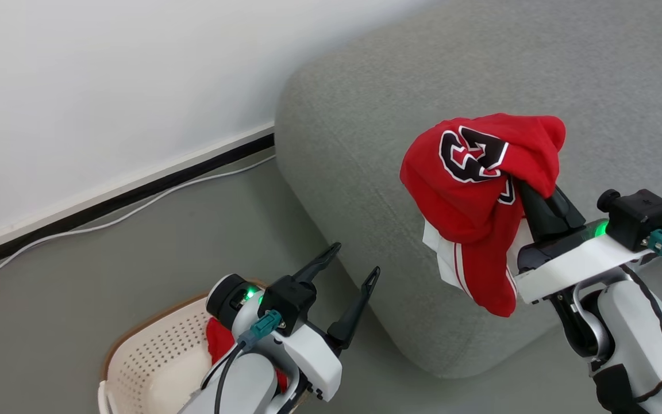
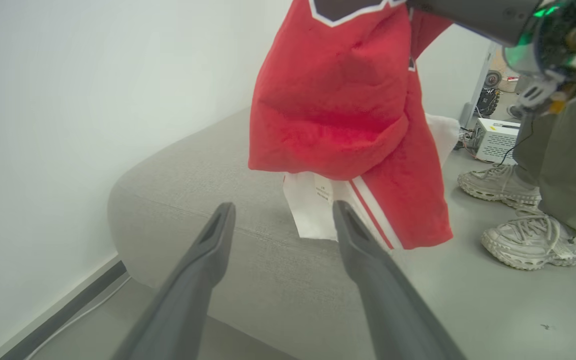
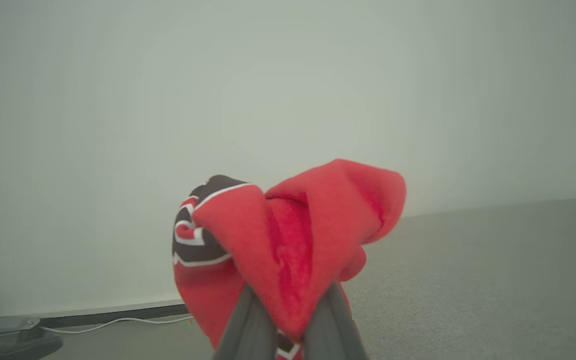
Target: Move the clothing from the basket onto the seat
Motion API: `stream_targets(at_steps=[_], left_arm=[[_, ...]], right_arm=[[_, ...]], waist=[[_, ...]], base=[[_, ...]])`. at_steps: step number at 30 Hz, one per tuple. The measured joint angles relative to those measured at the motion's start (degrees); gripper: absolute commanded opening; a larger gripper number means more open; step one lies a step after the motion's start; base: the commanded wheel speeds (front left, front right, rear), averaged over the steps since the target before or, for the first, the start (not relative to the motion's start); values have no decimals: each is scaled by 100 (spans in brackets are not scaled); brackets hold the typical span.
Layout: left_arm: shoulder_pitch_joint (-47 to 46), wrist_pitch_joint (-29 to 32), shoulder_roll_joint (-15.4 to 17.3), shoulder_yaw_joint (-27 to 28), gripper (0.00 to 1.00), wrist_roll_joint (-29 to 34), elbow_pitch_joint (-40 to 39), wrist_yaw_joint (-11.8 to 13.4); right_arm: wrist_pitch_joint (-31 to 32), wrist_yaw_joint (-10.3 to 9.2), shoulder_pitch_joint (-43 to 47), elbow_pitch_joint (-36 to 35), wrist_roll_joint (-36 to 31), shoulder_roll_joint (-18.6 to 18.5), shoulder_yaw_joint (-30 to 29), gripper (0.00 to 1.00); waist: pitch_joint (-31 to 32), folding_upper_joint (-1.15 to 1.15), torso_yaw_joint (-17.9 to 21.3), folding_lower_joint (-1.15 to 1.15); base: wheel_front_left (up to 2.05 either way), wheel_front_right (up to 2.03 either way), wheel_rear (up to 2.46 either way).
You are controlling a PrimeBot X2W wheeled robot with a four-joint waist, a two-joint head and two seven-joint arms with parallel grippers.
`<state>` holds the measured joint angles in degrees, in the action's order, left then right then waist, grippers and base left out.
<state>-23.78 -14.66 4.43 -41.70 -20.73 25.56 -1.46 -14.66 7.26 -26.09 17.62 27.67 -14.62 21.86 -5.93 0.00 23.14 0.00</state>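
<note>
Left gripper [image 1: 353, 260] is hanging nearest me, just beyond the laundry basket's edge. Its fingers are spreading wide with nothing between them and aiming at the grey sofa [image 1: 423, 86]. I am seeing the right gripper [image 1: 523, 192] pinching a red garment [image 1: 469, 190], its fingers pressing together inside the cloth and holding it up over the sofa's near edge. That garment is draping off the fingers with its long axis running straight down. Its black-and-white number patch is sitting on top, facing upward, and its white-striped hem is pointing at the floor. A second red garment [image 1: 219, 339] is lying in the basket, partly behind the left arm. A person's pale shoes [image 2: 533, 240] are standing on the floor beside the sofa.
</note>
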Motion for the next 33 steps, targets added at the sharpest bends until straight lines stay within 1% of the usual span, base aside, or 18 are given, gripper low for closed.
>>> stream_targets(at_steps=[3,5,9,16,18,20,24,25,33], left_arm=[[36,0,0,68,100,18,-10,-108],[44,0,-1,105,100,69,-20,-130],[36,0,-51,69,100,162,0,-287],[-97,1,-123,-45,100,163,179,-459],[-178,1,-131,-84,100,163,203,-465],[-264,1,-144,-119,100,164,220,-504],[-365,1,-148,-158,100,168,227,-511],[-394,0,-149,-167,100,236,244,-511],[-538,0,-132,-101,100,510,250,-501]], right_arm=[[0,0,2,-21,0,-1,-92,0],[0,0,12,-46,-1,-16,-149,0],[0,0,152,-183,-53,-116,-520,0],[0,0,502,-525,-255,-172,-1179,0],[0,0,612,-606,-353,-199,-1302,0],[0,0,686,-635,-357,-216,-1397,0],[0,0,664,-635,-436,-313,-1402,0],[0,0,539,-565,-565,-435,-1383,0],[0,0,-747,8,-604,-672,-1317,0]], waist=[[4,0,297,0],[9,0,491,0],[-29,0,741,0],[-181,0,854,0],[-225,0,870,0],[-286,0,882,0],[-400,0,885,0],[-498,0,886,0],[-1065,0,880,0]], base=[[0,0,0],[0,0,0],[0,0,0],[0,0,0],[0,0,0],[2,2,2],[2,2,2],[0,0,0],[0,0,0]])
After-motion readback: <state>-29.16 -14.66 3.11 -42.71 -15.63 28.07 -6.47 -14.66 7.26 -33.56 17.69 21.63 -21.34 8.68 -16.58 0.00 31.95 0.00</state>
